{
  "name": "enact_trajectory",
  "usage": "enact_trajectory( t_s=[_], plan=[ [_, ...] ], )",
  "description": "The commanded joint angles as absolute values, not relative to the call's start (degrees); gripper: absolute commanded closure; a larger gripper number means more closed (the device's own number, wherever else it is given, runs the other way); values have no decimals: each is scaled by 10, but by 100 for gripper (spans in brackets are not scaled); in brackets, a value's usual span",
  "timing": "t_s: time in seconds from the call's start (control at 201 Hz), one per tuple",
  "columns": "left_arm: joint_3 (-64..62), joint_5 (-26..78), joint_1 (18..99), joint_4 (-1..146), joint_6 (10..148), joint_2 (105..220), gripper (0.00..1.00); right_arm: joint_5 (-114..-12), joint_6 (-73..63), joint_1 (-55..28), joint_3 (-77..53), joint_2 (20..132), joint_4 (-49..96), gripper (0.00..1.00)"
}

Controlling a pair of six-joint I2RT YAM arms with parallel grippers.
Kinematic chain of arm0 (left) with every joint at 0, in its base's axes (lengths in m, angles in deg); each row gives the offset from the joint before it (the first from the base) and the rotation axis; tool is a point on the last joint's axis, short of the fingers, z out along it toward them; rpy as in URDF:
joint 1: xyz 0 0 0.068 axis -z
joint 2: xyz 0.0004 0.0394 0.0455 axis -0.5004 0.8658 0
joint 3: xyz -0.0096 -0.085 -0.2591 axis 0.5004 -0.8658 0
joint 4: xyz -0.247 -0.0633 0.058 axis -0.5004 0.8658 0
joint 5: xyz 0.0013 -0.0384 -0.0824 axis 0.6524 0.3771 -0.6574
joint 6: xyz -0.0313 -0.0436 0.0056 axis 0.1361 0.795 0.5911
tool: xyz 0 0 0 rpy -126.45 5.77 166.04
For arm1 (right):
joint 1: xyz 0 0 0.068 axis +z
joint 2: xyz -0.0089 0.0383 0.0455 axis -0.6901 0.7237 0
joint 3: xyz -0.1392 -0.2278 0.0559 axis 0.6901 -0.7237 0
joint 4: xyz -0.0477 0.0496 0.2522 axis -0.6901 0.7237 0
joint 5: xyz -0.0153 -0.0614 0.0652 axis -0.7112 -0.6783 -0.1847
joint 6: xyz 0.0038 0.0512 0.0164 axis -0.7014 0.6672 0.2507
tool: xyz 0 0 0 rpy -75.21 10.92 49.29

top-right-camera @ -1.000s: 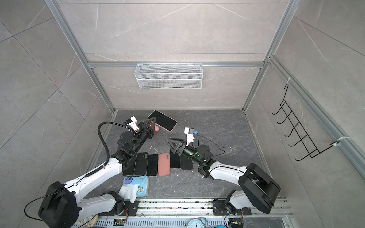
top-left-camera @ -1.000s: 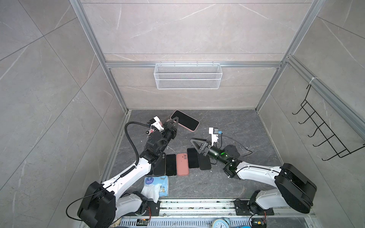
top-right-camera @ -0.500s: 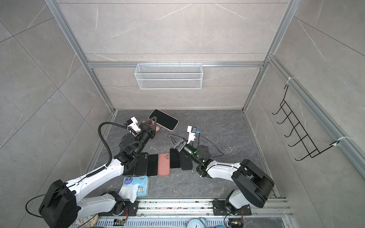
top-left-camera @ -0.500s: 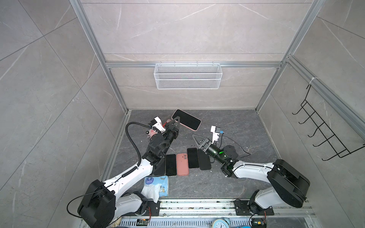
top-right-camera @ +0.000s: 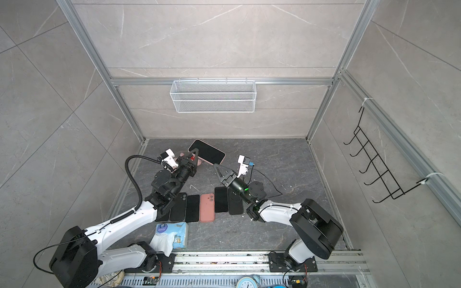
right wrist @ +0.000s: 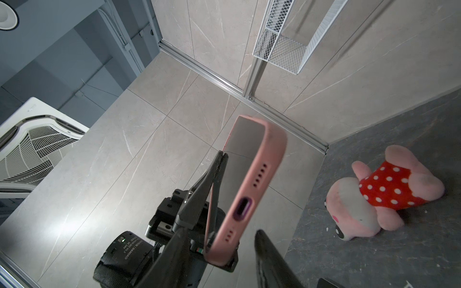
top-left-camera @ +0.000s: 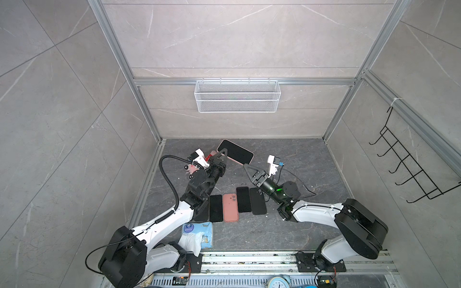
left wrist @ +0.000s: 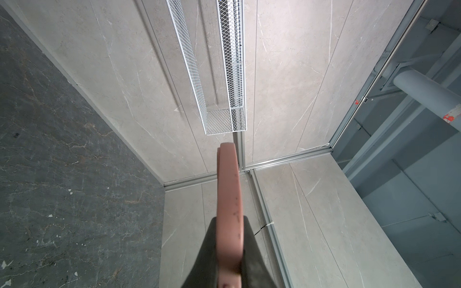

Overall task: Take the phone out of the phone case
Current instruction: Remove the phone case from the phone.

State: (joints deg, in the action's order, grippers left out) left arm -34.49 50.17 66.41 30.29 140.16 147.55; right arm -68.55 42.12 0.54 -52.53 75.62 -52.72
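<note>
My left claw (top-left-camera: 223, 152) is pressed together on the phone case (right wrist: 253, 179). It pinches the case by its edge and holds it up off the tabletop (top-left-camera: 306, 159), close to the back wall. The phone (top-left-camera: 235, 151) sits inside the pink case, with its dark screen facing up in both top views.

My right claw (top-left-camera: 247, 168) stands spread at the end of the case that has the charging port. In the right wrist view its fingers (right wrist: 272, 261) lie on either side of that end. I cannot tell whether either one touches the case.

Between the two arms, a row of phones (top-left-camera: 243, 199) lies flat on the tabletop, and one of them is a pink one (top-left-camera: 230, 207) lying face down. A tissue pack (top-left-camera: 199, 233) lies near the front rail beside the left arm's base. A pink plush toy (right wrist: 384, 197) in a red spotted dress lies behind the left claw. A white wire basket (top-left-camera: 237, 96) hangs on the back wall.
</note>
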Motion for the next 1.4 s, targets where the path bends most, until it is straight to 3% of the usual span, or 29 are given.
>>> enact_trajectory(
  t_s=[0.0,0.514,0.793,1.002,1.391],
  plan=[
    [-337,510,665,235,1392,1459,100,-681,431,4,-508,766,-566,61],
    [-324,504,665,280,1397,1453,100,-657,432,-2,-514,776,-575,99],
    [-231,418,656,490,1393,1419,100,-550,276,-36,-525,748,-458,100],
    [-193,365,655,528,1388,1433,100,-489,211,-68,-516,742,-443,100],
    [-155,308,656,548,1385,1470,100,-523,117,-114,-501,708,-360,100]
  ],
)
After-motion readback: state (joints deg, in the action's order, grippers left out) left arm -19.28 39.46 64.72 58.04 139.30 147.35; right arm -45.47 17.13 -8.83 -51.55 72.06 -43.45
